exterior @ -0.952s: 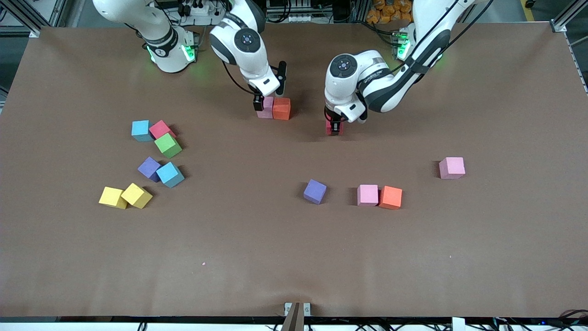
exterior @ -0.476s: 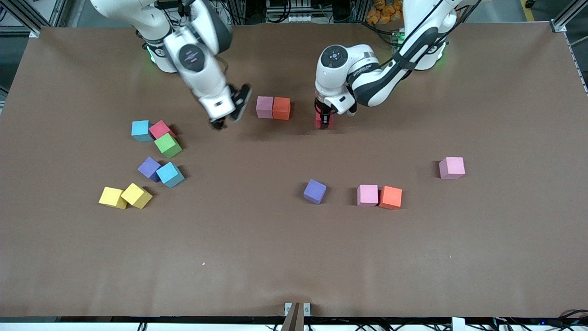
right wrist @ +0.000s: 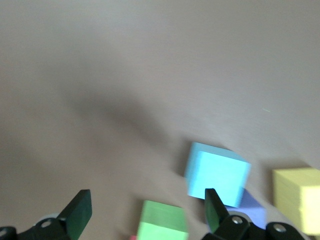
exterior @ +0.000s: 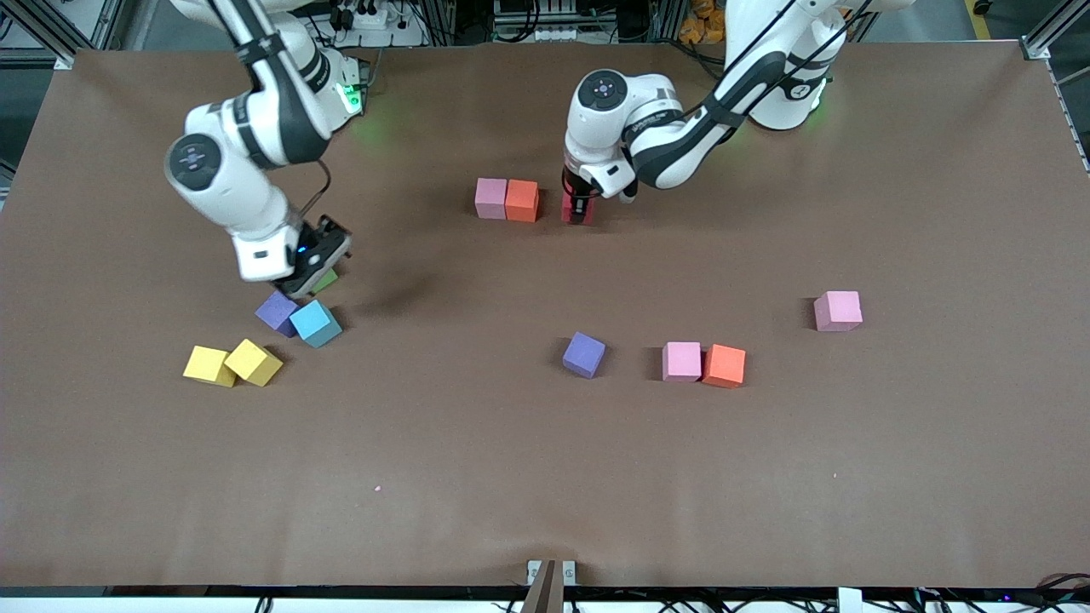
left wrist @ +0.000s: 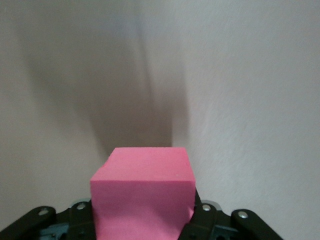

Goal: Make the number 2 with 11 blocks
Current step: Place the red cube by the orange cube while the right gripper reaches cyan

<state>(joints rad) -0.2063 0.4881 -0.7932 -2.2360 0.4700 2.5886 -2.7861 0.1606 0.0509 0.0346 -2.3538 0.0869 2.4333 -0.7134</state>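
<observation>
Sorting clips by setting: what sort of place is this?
Probably a robotics lab: two white arms mounted at a brown-covered table strewn with foam blocks, cables and aluminium framing at its edge. The left claw holds a red block.

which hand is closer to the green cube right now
Right. The right hand hangs open just over the green cube. The left hand is up by the pink and orange pair, shut on a red cube.
</observation>
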